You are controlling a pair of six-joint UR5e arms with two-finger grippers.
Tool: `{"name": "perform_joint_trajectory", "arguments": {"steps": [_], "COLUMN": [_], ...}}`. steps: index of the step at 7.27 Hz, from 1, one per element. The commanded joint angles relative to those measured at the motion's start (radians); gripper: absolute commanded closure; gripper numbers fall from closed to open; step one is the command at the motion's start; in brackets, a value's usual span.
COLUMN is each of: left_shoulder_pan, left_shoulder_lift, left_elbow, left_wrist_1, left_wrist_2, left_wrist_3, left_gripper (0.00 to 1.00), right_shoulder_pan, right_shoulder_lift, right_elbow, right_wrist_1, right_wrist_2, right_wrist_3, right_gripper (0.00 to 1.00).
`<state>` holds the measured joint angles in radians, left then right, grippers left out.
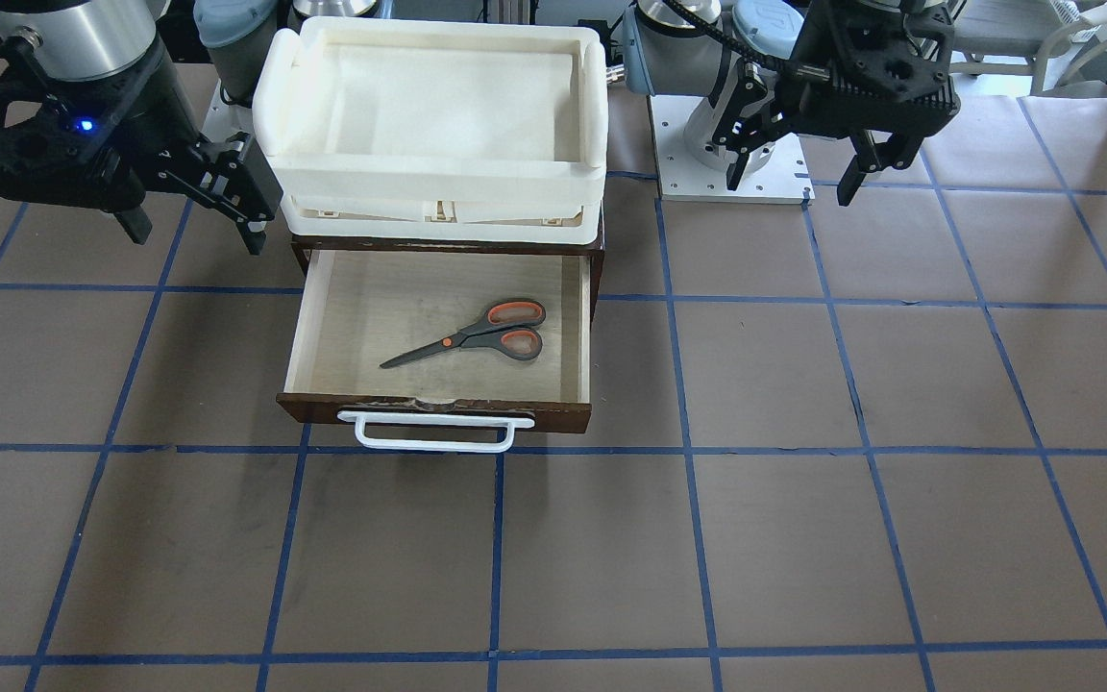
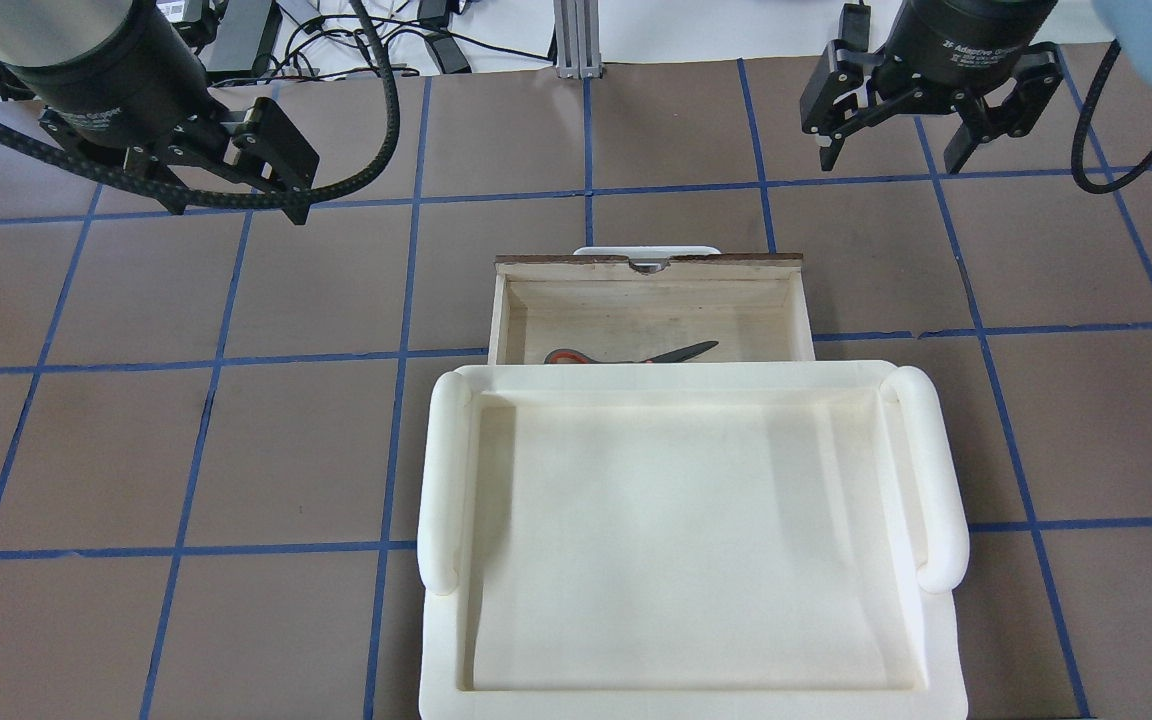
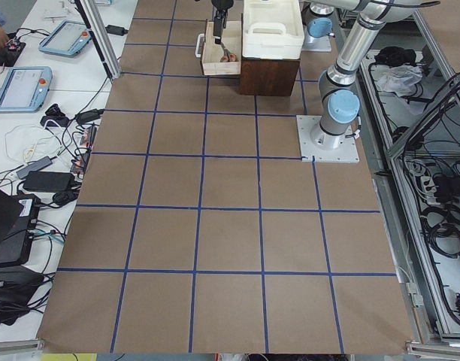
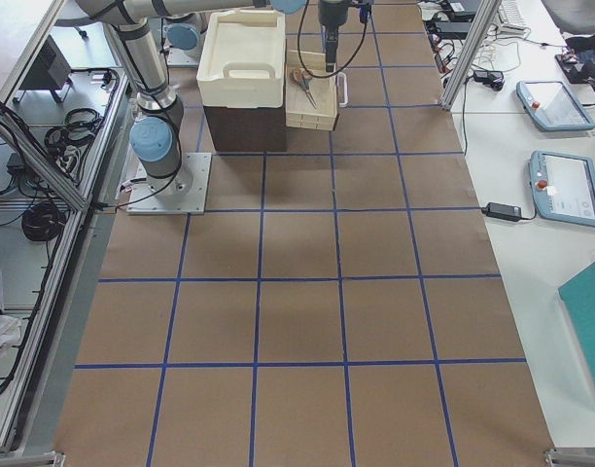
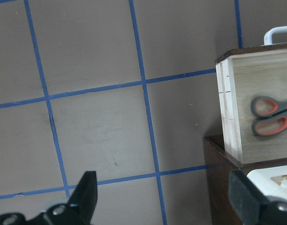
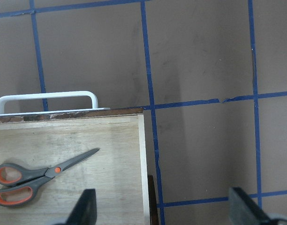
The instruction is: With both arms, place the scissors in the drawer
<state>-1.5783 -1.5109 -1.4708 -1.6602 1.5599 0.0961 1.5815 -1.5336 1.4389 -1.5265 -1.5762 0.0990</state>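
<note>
The scissors [image 1: 477, 336] lie flat on the pale floor of the open drawer [image 1: 299, 327], with the handle loops toward my left and the blades toward my right. Overhead, the scissors [image 2: 656, 353] are partly hidden by the tray's rim, inside the drawer [image 2: 736, 262]. My left gripper [image 1: 790, 187] [image 2: 236, 205] hangs open and empty, raised to the left of the drawer. My right gripper [image 1: 193, 235] [image 2: 891, 160] hangs open and empty, raised to the right. The left wrist view shows the scissors' loops [image 5: 270, 117]. The right wrist view shows the whole pair [image 6: 40, 173].
A cream-white plastic tray [image 2: 446, 470] sits on top of the dark brown cabinet [image 3: 269, 75] behind the drawer. The drawer's white bar handle [image 1: 433, 432] faces away from me. The brown table has blue grid tape [image 1: 688, 452]. Tablets and cables lie on side benches [image 3: 27, 83].
</note>
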Motion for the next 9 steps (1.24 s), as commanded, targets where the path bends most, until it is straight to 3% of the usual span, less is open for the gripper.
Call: {"name": "perform_joint_trajectory", "arguments": {"steps": [1, 3, 5, 9], "left_shoulder_pan": [0.003, 0.017, 0.044, 0.032], "left_shoulder_lift": [0.003, 0.005, 0.006, 0.008], "left_elbow": [0.001, 0.003, 0.001, -0.016], "left_wrist_1": [-0.006, -0.001, -0.003, -0.007], "left_wrist_2": [0.005, 0.073, 0.019, 0.015], "left_wrist_3": [-0.072, -0.070, -0.101, -0.107], "left_gripper": [0.00, 0.00, 0.00, 0.00], "right_shoulder_pan": [0.000, 0.000, 0.000, 0.000], "right_shoulder_lift": [0.001, 0.001, 0.001, 0.000], "right_elbow": [0.000, 0.000, 0.002, 0.009], "right_wrist_1": [0.002, 0.002, -0.001, -0.001], "right_wrist_2": [0.001, 0.016, 0.010, 0.012], "right_wrist_3": [-0.001, 0.010, 0.013, 0.013], "right_gripper": [0.00, 0.00, 0.00, 0.00]}}
